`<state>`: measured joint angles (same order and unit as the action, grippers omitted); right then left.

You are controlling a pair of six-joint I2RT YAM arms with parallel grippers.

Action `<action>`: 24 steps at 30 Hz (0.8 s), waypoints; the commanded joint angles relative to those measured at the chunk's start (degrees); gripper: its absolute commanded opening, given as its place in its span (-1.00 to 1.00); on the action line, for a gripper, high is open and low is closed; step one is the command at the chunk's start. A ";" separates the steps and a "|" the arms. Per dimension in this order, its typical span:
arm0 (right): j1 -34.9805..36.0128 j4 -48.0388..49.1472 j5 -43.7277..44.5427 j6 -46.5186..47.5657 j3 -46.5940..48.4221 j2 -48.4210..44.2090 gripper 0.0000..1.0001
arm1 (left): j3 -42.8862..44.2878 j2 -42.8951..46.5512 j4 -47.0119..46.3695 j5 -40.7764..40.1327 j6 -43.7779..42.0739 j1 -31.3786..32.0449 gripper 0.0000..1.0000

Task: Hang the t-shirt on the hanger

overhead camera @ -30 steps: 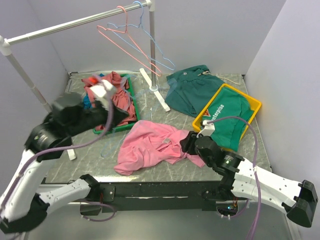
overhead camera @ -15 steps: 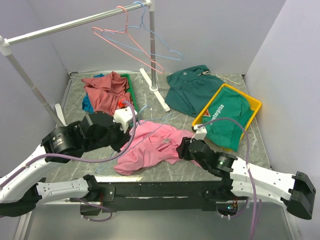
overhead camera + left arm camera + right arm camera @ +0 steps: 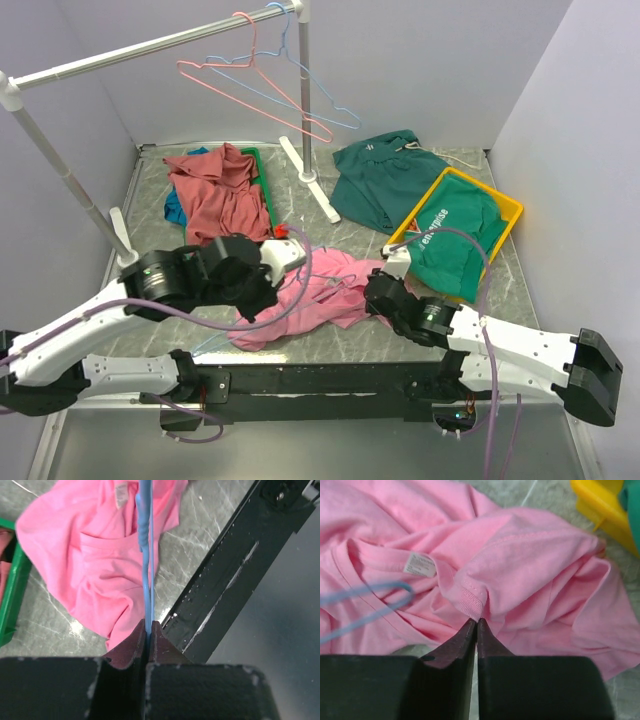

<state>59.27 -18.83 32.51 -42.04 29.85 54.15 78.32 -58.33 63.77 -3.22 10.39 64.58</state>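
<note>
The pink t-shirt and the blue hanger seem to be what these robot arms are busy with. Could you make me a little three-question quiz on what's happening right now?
1. True or false: the left tool is clamped on the blue hanger.
2. Pick one: what is the right tool pinching? A) a fold of the pink t-shirt; B) a towel; C) nothing.
3. Fill the gap: the green shirt with white lettering lies in the ___ tray.

Key: 1 true; 2 A; 3 yellow.
</note>
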 commanded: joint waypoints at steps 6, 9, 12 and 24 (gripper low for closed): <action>0.24 -2.79 4.40 0.82 6.63 -1.15 -1.00 | -2.65 -4.34 -3.56 -2.30 0.94 2.75 -0.98; 0.41 -3.58 2.91 1.35 7.86 -1.85 -1.00 | -4.32 -4.17 -7.68 -2.15 1.03 2.84 -0.98; 0.85 -4.11 1.42 2.75 9.70 -3.43 -1.00 | -5.64 -2.76 -12.15 -4.06 1.03 2.84 -0.98; 1.64 -5.52 -6.91 16.90 41.92 7.63 -1.00 | -14.50 6.72 -29.38 -6.00 2.79 2.84 -0.98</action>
<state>60.51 -26.15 30.30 -31.07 60.58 58.48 66.46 -55.66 45.06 -6.11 11.25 67.11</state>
